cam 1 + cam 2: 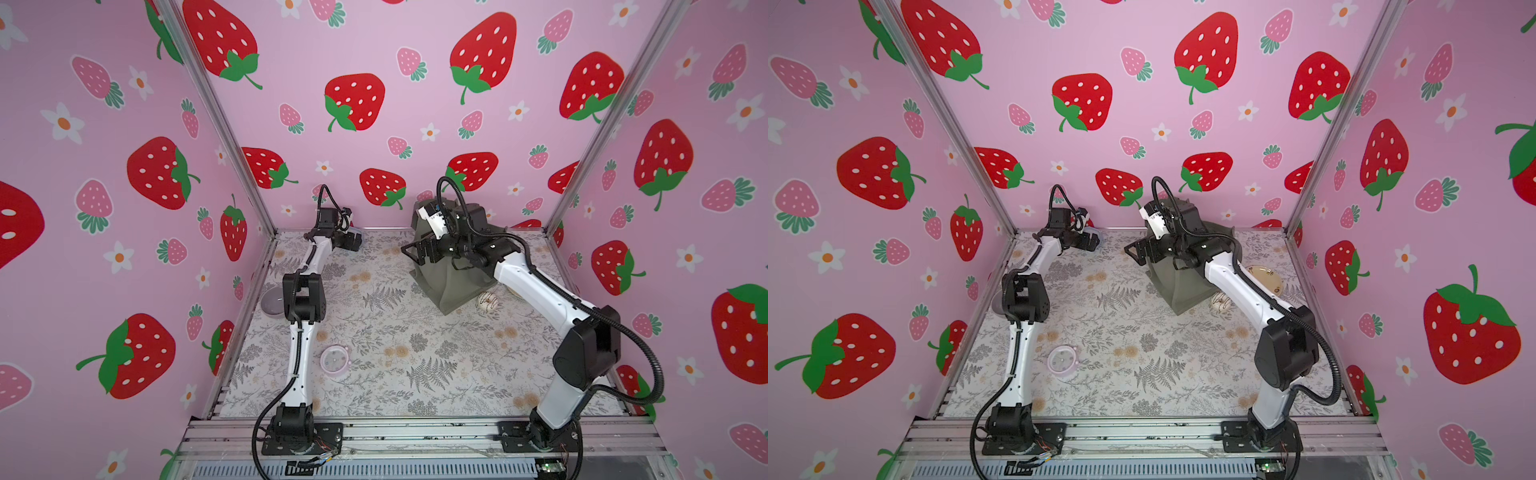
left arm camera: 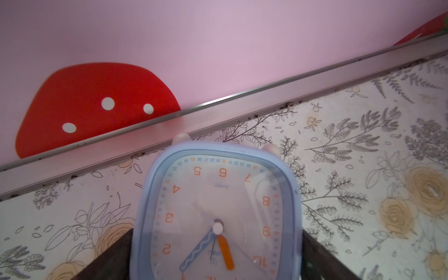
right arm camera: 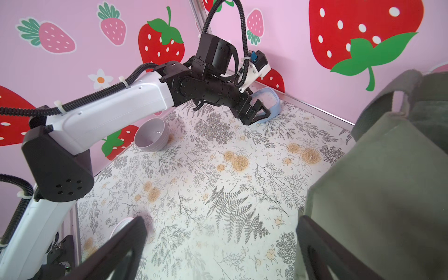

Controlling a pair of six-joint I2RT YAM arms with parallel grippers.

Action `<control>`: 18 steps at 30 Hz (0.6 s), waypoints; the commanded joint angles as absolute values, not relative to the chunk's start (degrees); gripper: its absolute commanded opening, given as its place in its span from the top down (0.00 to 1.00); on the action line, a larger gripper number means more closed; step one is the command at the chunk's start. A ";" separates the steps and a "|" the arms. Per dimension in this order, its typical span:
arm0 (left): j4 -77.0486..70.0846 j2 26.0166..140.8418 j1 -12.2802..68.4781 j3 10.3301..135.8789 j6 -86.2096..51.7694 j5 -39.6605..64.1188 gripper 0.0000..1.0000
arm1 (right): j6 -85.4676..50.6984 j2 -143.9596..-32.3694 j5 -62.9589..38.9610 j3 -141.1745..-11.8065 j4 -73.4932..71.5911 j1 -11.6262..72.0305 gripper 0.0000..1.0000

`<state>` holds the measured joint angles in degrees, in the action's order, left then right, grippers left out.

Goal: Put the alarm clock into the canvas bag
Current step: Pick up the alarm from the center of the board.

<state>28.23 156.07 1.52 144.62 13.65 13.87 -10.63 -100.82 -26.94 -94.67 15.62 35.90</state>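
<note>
Bright, even light all round, shadows faint; top views bow at the edges; the blue clock (image 2: 218,206) blurs close up.

Two clocks (image 2: 218,208) (image 1: 334,360), one bag (image 1: 453,291), bowl (image 3: 151,135), doughnut (image 1: 489,301), plate (image 1: 1266,277)

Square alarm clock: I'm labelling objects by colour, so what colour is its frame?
Light blue frame on the alarm clock; the left wrist view shows it best.

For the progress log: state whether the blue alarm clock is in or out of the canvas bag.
Out. The blue alarm clock sits on the table by the back wall, apart from the canvas bag.
</note>
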 commanded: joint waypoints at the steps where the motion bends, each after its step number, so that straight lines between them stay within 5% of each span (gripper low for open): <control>1: 30.34 157.32 2.51 148.07 16.83 13.04 0.00 | -10.00 -100.92 -27.89 -96.50 16.17 36.21 0.00; 18: 33.87 158.69 2.79 150.92 16.44 11.72 0.01 | -10.97 -99.68 -28.18 -97.29 16.71 36.18 0.00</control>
<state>31.46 157.03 2.85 148.35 15.81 12.01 -10.85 -100.82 -27.11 -95.44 16.43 35.90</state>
